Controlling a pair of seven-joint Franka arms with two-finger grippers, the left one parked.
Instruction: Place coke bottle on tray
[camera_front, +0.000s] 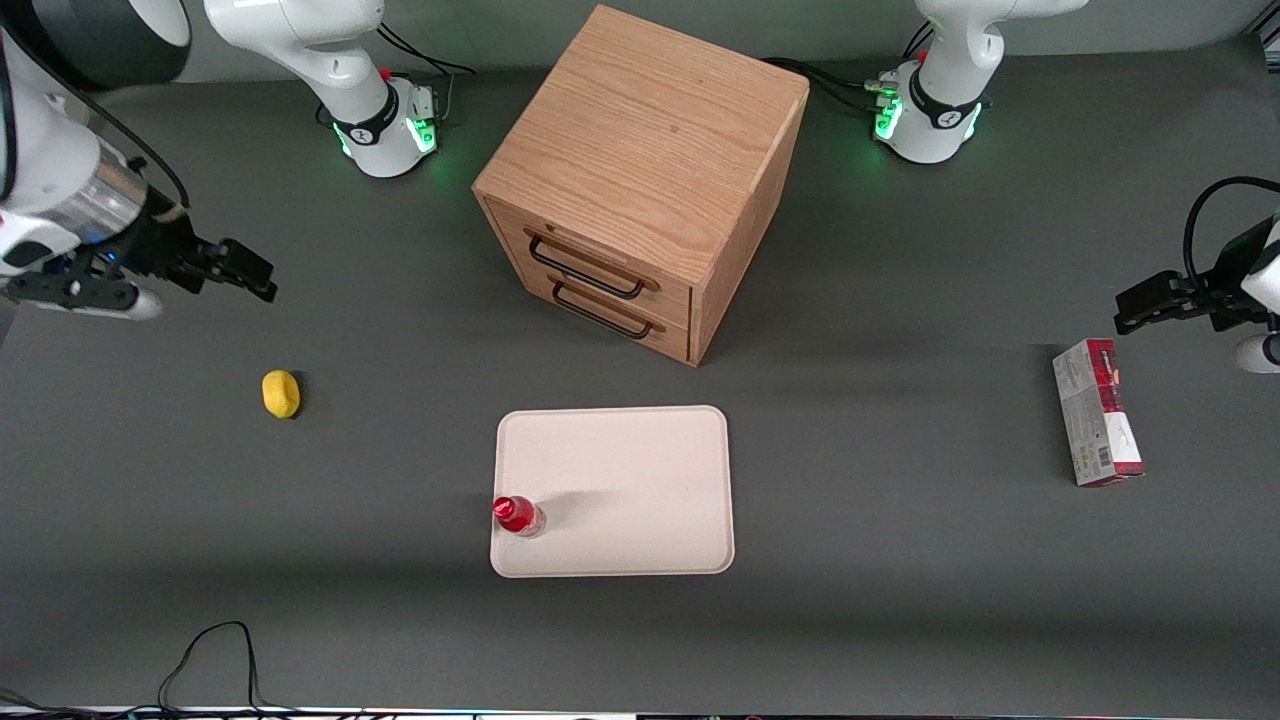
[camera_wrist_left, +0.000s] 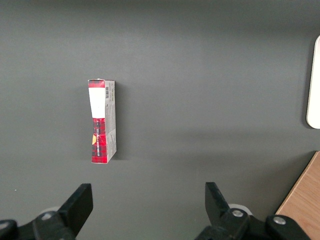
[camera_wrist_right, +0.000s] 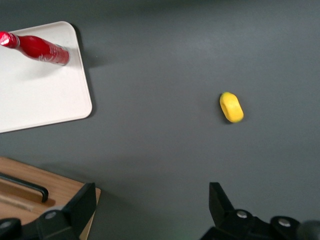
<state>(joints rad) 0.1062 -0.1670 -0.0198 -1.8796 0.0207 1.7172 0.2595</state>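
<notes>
The coke bottle (camera_front: 518, 515), small and red with a red cap, stands upright on the pale cream tray (camera_front: 640, 480), in the tray's corner nearest the front camera on the working arm's side. It also shows in the right wrist view (camera_wrist_right: 42, 49), on the tray (camera_wrist_right: 40, 95). My right gripper (camera_front: 240, 272) is open and empty. It hangs high above the table toward the working arm's end, well away from the tray and farther from the camera than the yellow lemon. Its fingers (camera_wrist_right: 82, 202) frame bare table.
A yellow lemon (camera_front: 281, 393) lies on the table between the gripper and the tray; it also shows in the right wrist view (camera_wrist_right: 231, 107). A wooden two-drawer cabinet (camera_front: 640, 170) stands farther from the camera than the tray. A red-and-grey carton (camera_front: 1096, 411) lies toward the parked arm's end.
</notes>
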